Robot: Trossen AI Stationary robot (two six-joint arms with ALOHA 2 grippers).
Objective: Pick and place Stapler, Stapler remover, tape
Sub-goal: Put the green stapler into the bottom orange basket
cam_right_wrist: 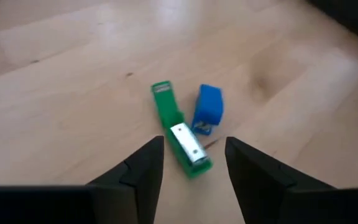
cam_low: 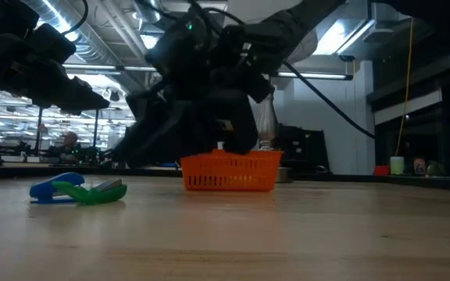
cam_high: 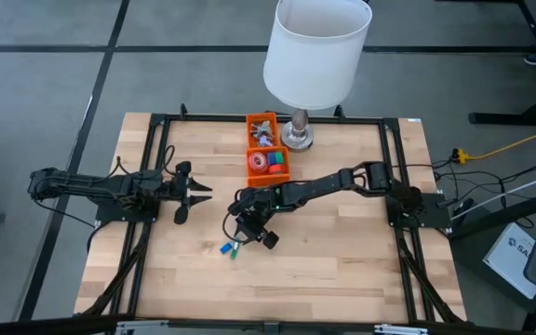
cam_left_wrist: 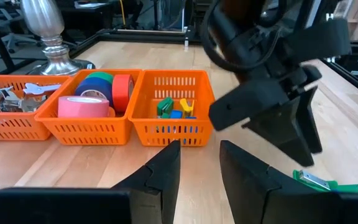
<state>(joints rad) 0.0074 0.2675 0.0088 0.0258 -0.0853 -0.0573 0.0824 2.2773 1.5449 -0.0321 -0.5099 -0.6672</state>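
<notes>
A small green stapler (cam_right_wrist: 180, 139) and a small blue stapler (cam_right_wrist: 207, 110) lie flat on the wooden table, side by side; they also show in the high view (cam_high: 230, 249) and low view (cam_low: 76, 190). My right gripper (cam_right_wrist: 194, 163) hangs open just above them, touching neither, with the green stapler's near end below the gap between its fingers. Rolls of tape (cam_left_wrist: 95, 93) in pink, blue, green and red sit in the middle orange basket (cam_high: 268, 162). My left gripper (cam_high: 198, 193) waits open left of centre, pointing at the baskets.
Three orange baskets (cam_left_wrist: 166, 127) stand in a row at the table's far middle: the farthest holds grey metal pieces (cam_left_wrist: 5, 96), the nearest holds small blue, yellow and green items (cam_left_wrist: 174, 109). A lamp (cam_high: 314, 56) stands behind them. Bare wood lies toward the near edge.
</notes>
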